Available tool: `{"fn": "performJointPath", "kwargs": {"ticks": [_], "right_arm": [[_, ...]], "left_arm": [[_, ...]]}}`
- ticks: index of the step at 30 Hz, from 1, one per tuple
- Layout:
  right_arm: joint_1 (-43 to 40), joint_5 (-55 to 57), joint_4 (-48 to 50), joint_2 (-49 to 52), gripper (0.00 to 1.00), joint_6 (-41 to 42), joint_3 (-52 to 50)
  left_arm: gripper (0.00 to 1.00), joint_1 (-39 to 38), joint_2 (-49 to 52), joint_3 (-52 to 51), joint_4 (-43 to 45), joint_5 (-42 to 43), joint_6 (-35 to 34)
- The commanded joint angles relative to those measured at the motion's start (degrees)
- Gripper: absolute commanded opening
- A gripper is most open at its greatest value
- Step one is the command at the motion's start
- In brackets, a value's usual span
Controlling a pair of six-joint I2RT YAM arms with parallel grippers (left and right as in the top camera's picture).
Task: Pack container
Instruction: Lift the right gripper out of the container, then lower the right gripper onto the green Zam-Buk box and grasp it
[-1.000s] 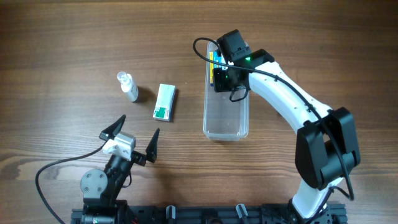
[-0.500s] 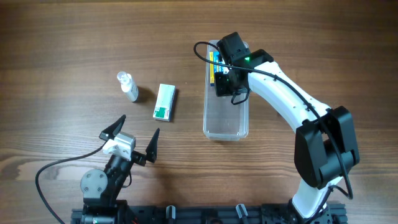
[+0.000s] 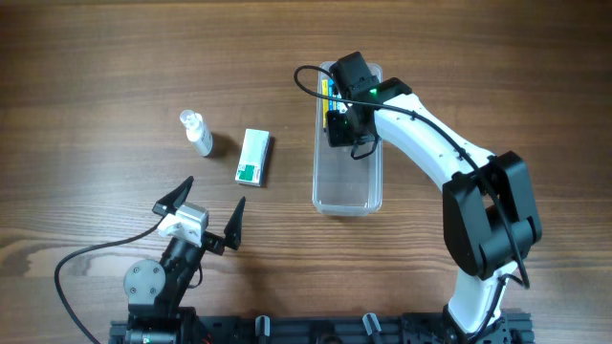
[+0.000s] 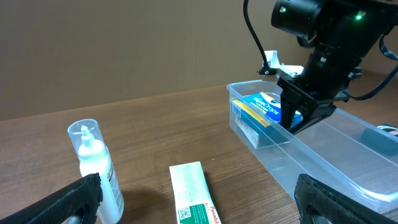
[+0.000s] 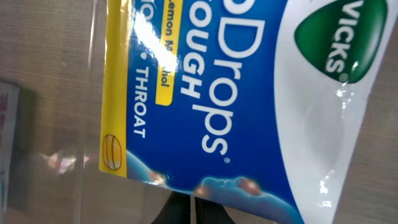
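Wood table, container, perhaps cardboard wall

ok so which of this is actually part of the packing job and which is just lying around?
In the job: container, cough drop bag inside its far end, right gripper with fingers pinched at the bag's edge.
Lying about: green-and-white box and small bottle on the table outside the container, perhaps next to pack; left gripper, open, idle.
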Motion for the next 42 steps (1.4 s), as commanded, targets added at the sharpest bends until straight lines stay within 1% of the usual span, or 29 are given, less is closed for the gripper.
{"fn": "performJointPath", "kwargs": {"ticks": [1,11,19,25,27,29,32,33,35,36,37,39,40,42], "right_arm": [[0.0,1.2,1.7,0.9,0.04,-0.7,0.7],[-1.2,1.2,4.2,0.9,0.04,-0.6,0.9],[-2.2,0.3,2.7,0.7,0.04,-0.7,2.6],[-2.2,-3.0,-0.5,-3.1,0.04,-0.8,4.9],[-2.2,-3.0,-1.4,-5.4,0.05,-0.8,4.9],[-2.3,-2.9,-3.6,-9.1,0.07,-1.2,4.9],[-3.0,-0.8,-8.2,-15.4,0.2,-3.8,4.9],[-3.6,0.9,-9.9,-17.4,0.22,-4.0,4.9],[-5.3,3.8,-13.9,-21.6,0.32,-5.8,4.9],[-6.6,5.4,-16.7,-24.1,0.48,-7.2,4.9],[-8.0,6.7,-19.0,-25.9,0.62,-8.5,4.9],[-11.7,8.6,-23.8,-29.1,0.85,-11.8,4.9],[-14.8,8.7,-27.0,-30.5,0.91,-13.7,4.9],[-19.0,7.8,-30.4,-31.2,0.96,-14.3,4.7]], "left_arm": [[1.0,0.4,-0.2,-0.2,-0.1,-0.1,0.5],[1.0,0.4,-0.2,-0.2,-0.1,-0.1,0.5],[1.0,0.4,-0.2,-0.2,-0.1,-0.1,0.5],[1.0,0.4,-0.2,-0.2,-0.1,-0.1,0.5],[1.0,0.4,-0.2,-0.2,-0.1,-0.1,0.5],[1.0,0.4,-0.2,-0.2,-0.1,-0.1,0.5],[1.0,0.4,-0.2,-0.2,-0.1,-0.1,0.5],[1.0,0.4,-0.2,-0.2,-0.1,-0.1,0.5],[1.0,0.4,-0.2,-0.2,-0.1,-0.1,0.5],[1.0,0.4,-0.2,-0.2,-0.1,-0.1,0.5],[1.0,0.4,-0.2,-0.2,-0.1,-0.1,0.5],[1.0,0.4,-0.2,-0.2,-0.1,-0.1,0.5],[1.0,0.4,-0.2,-0.2,-0.1,-0.1,0.5],[1.0,0.4,-0.2,-0.2,-0.1,-0.1,0.5]]}}
